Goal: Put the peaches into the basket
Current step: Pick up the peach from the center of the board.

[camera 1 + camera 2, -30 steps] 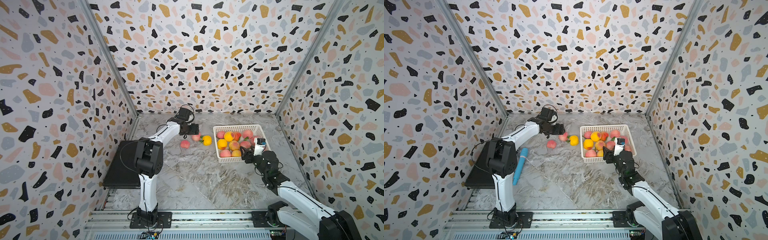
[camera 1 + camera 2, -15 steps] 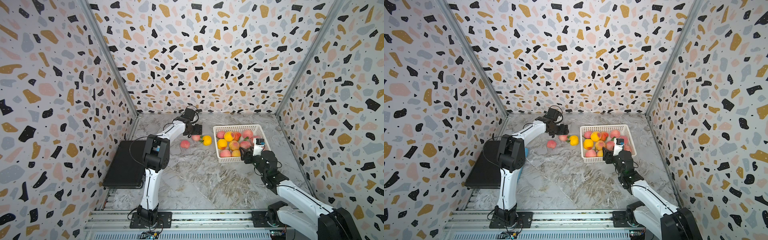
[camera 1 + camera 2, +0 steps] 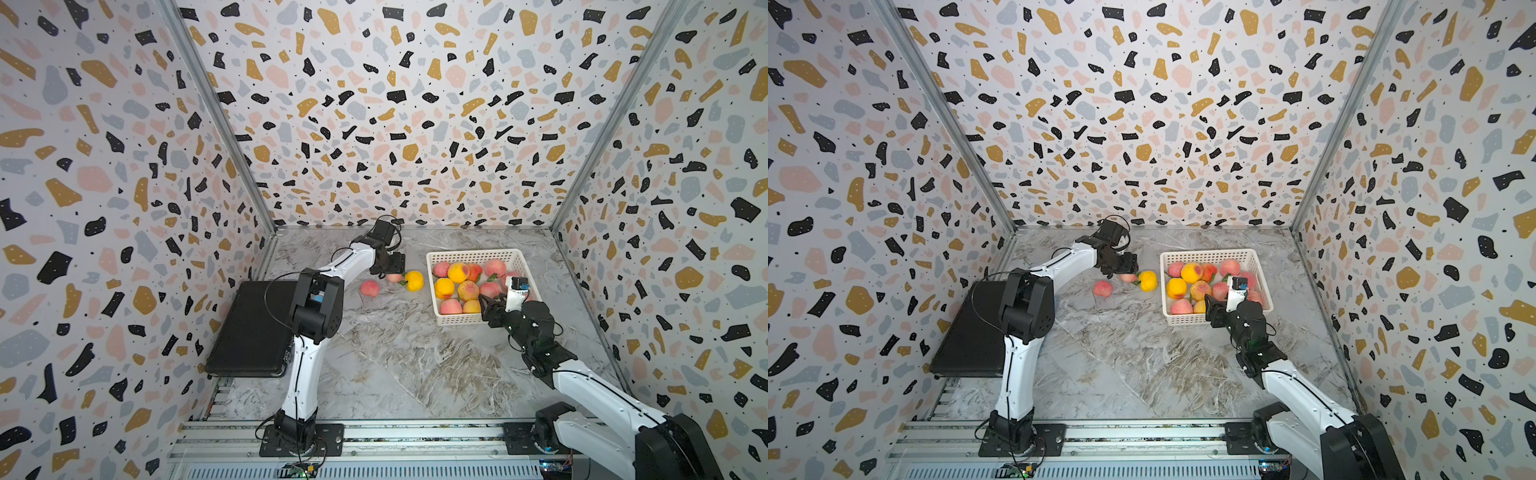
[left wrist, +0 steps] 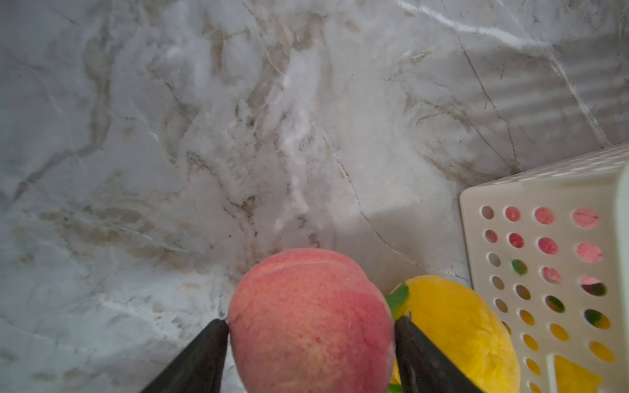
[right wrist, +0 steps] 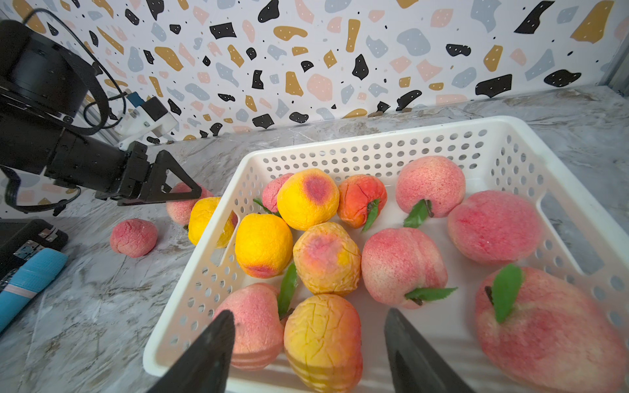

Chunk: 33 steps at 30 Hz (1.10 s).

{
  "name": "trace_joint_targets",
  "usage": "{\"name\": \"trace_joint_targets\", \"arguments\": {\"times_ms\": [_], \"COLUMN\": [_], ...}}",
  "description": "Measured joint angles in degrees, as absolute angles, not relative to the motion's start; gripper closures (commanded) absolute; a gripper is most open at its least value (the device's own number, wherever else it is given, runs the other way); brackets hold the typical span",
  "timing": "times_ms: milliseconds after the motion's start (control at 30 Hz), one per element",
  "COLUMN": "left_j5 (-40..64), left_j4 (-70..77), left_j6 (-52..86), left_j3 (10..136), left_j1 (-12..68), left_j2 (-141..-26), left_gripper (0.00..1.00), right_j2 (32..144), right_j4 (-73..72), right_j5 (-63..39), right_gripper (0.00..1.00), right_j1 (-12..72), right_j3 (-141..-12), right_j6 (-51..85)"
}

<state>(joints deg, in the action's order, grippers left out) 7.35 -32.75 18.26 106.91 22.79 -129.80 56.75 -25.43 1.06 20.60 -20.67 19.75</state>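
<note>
Marble-patterned tabletop [image 3: 395, 365] fills the floor of a booth with speckled terrazzo walls [image 3: 395, 124]. I see the white basket [image 3: 469, 319] at the far right of the table, with most of the peaches [image 3: 468, 289] inside it.

Three fruits sit outside, left of the basket. A yellow peach [image 3: 414, 280] lies just beside its left wall. A pink peach [image 3: 394, 277] touches that one on its left. A loose pink peach [image 3: 369, 287] sits alone, farther left and slightly nearer.

My left gripper [image 4: 310, 323] reaches down over the middle fruit. In the left wrist view its jaws press against both sides of the pink peach, which rests on the marble, not yet lifted. I judge this one is chosen because the jaws can straddle it without bumping the basket.

My right gripper [image 5: 309, 314] hovers over the basket's near edge, jaws apart and empty. I take it to be parked there, out of the left arm's way.

A flat black box [image 3: 249, 328] lies at the left edge, uninvolved.
</note>
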Motion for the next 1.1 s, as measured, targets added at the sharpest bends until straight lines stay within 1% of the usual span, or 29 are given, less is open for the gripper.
{"name": "trace_joint_targets", "arguments": {"times_ms": [133, 200, 633, 800, 967, 1100], "left_j5": [7.09, 6.96, 6.74, 6.76, 7.03, 7.01], "left_j4": [-32.75, -32.93, -33.93, -34.52, -33.89, -32.56], "left_j6": [18.57, 18.65, 18.35, 17.54, 16.86, 15.7], "left_j3": [107.59, 107.79, 107.83, 106.74, 104.29, 102.52], "left_j1": [22.9, 22.96, 23.29, 24.21, 25.54, 28.45], "left_j2": [-131.07, -131.07, -129.86, -123.87, -114.63, -109.49], "left_gripper": [0.33, 0.35, 0.35, 0.35, 0.35, 0.35], "right_j2": [56.75, 56.75, 56.75, 56.75, 56.82, 56.95], "right_j4": [-25.43, -25.43, -25.39, -25.3, -25.02, -23.44], "right_j5": [1.06, 1.06, 1.1, 1.54, 2.68, 4.67], "right_gripper": [0.29, 0.29, 0.28, 0.28, 0.28, 0.27], "right_j1": [20.6, 20.6, 20.6, 20.6, 20.6, 20.6], "right_j3": [-20.67, -20.67, -20.67, -20.67, -20.67, -20.75], "right_j6": [19.75, 19.73, 19.75, 19.75, 19.73, 19.75]}}
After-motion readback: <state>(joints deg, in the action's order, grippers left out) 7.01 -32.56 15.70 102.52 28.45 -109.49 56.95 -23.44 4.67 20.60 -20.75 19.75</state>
